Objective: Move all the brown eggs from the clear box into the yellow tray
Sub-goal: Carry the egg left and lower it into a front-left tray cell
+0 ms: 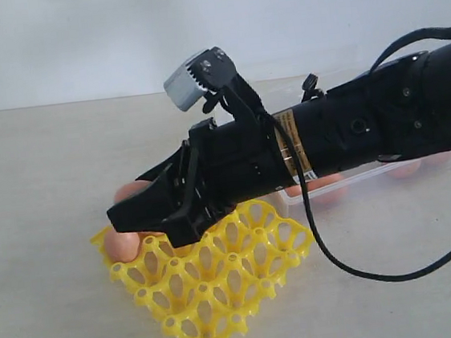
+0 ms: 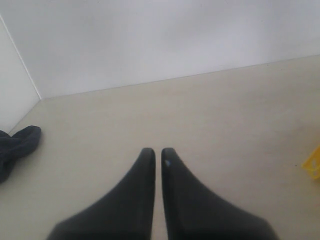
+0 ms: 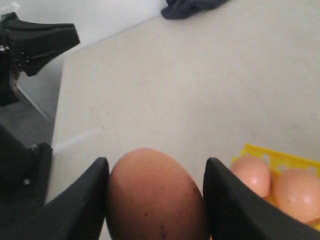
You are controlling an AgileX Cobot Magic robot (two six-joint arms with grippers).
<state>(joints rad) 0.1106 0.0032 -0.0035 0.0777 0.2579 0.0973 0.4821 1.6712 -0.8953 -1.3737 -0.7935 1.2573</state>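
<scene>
My right end effector point(image 3: 156, 170) grips one brown egg point(image 3: 155, 200) between both fingers, long axis roughly along them, lower end cut off. The yellow tray point(image 1: 223, 298) lies just below; two seated eggs point(image 3: 250, 175) sit beside. The cup under me is hidden. My left end effector point(image 2: 156, 155), closed and empty, is farther off. The clear box point(image 1: 349, 188) lies beyond, mostly behind my arm point(image 1: 351, 131).

The yellow tray point(image 1: 228, 273) is seen as glossy plastic, the clear box point(image 1: 371, 175) at its two o'clock as translucent plastic.
</scene>
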